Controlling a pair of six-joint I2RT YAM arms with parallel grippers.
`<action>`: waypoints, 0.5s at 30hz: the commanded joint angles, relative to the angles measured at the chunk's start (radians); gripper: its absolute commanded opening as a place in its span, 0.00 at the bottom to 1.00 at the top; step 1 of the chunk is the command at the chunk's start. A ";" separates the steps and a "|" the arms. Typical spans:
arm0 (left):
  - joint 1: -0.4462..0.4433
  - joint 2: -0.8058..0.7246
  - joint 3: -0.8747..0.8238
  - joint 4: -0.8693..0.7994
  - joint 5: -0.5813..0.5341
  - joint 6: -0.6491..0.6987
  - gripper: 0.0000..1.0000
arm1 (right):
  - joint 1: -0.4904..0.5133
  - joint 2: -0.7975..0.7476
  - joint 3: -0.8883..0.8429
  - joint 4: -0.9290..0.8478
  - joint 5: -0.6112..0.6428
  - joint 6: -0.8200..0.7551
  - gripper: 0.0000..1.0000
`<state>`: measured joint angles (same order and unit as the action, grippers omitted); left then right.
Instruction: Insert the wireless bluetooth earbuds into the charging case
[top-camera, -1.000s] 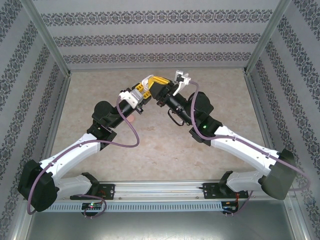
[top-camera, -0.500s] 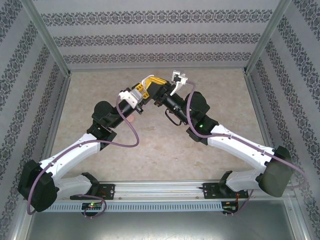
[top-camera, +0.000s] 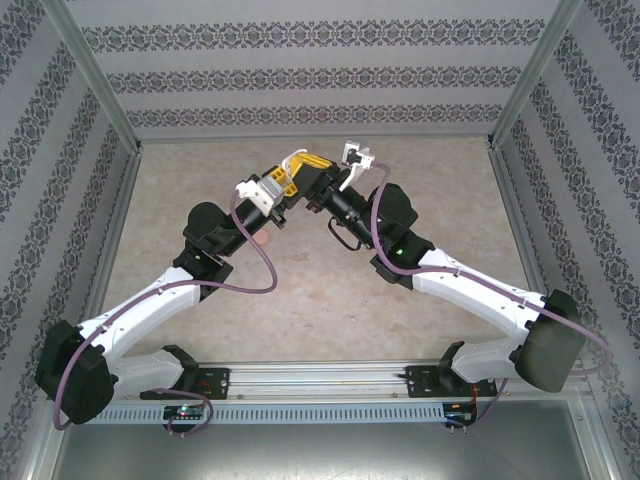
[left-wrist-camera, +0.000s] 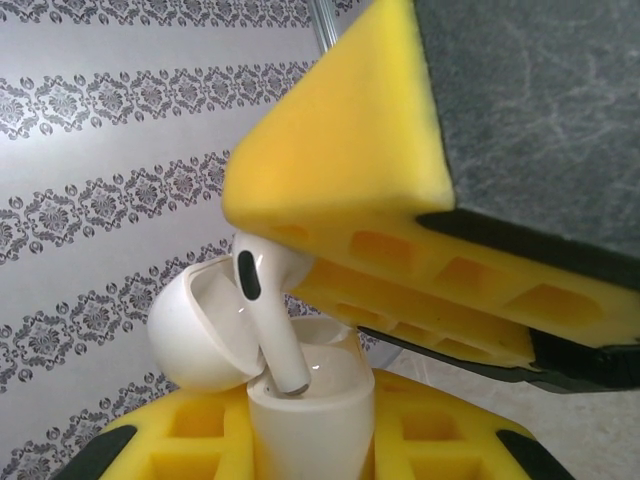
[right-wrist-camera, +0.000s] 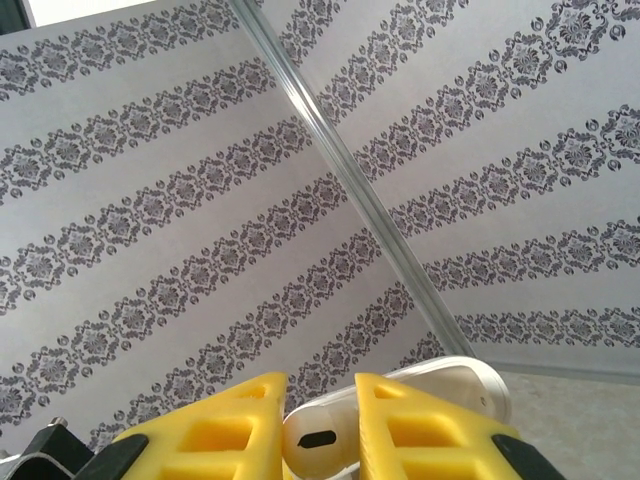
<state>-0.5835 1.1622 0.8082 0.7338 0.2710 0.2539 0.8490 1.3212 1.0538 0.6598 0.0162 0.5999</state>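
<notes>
My left gripper (left-wrist-camera: 310, 445) is shut on the white charging case (left-wrist-camera: 312, 400), which stands upright between its yellow fingers with the lid (left-wrist-camera: 195, 335) hinged open to the left. A white stemmed earbud (left-wrist-camera: 262, 305) hangs over the case, its stem tip down at the open top. My right gripper (right-wrist-camera: 320, 425) is shut on that earbud (right-wrist-camera: 322, 442); one of its yellow fingers (left-wrist-camera: 345, 170) shows above the case in the left wrist view. In the top view the left gripper (top-camera: 282, 186) and right gripper (top-camera: 312, 178) meet above the table's back middle.
A small pinkish object (top-camera: 262, 238) lies on the beige table (top-camera: 320, 310) under the left forearm. Patterned walls enclose the back and sides, with metal posts (top-camera: 95, 75) at the corners. The arm bases sit on the front rail (top-camera: 320, 378).
The right arm has shifted slightly left toward the left gripper, bringing the earbud over the case. The left arm has stayed still.
</notes>
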 joint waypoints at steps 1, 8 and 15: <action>-0.016 -0.030 0.014 0.067 -0.017 -0.035 0.00 | 0.013 0.010 -0.040 0.056 -0.010 0.019 0.20; -0.016 -0.030 0.026 0.059 -0.029 -0.039 0.00 | 0.016 0.005 -0.066 0.075 -0.017 0.018 0.20; -0.016 -0.028 0.031 0.057 -0.027 -0.047 0.00 | 0.022 0.029 -0.056 0.056 -0.042 0.009 0.20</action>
<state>-0.5835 1.1610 0.8082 0.7292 0.2478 0.2306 0.8490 1.3247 1.0058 0.7258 0.0120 0.6029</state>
